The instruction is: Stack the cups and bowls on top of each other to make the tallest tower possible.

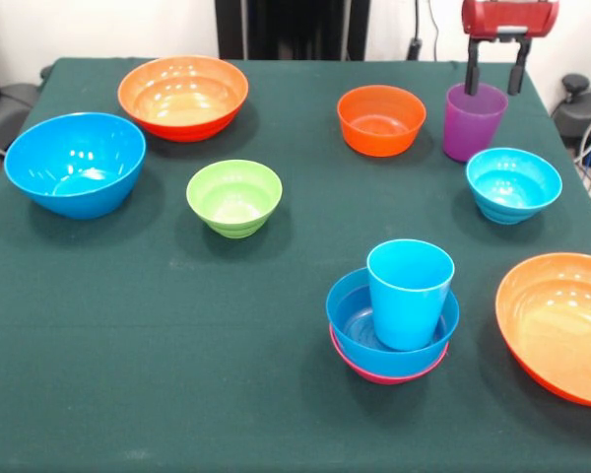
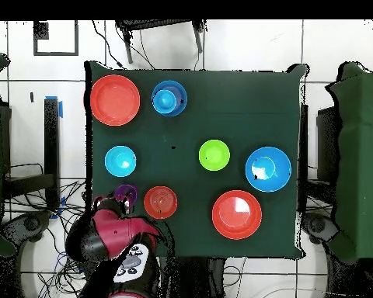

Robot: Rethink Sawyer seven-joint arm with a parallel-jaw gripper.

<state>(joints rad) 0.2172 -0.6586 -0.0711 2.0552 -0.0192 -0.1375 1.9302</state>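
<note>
The tool is hanging over the purple cup at the table's far right, its two dark fingers spread wide; they seem to be straddling the cup's right rim, though the front view is leaving any contact unclear. The cup is standing upright, just right of a small orange bowl. Nearer, a cyan bowl is sitting right of centre. The tower is standing near the front: a light blue cup upright inside a blue bowl, nested in a pink bowl. A large orange bowl is lying at the right edge, another orange bowl far left, a big blue bowl at left, and a green bowl towards the middle.
</note>
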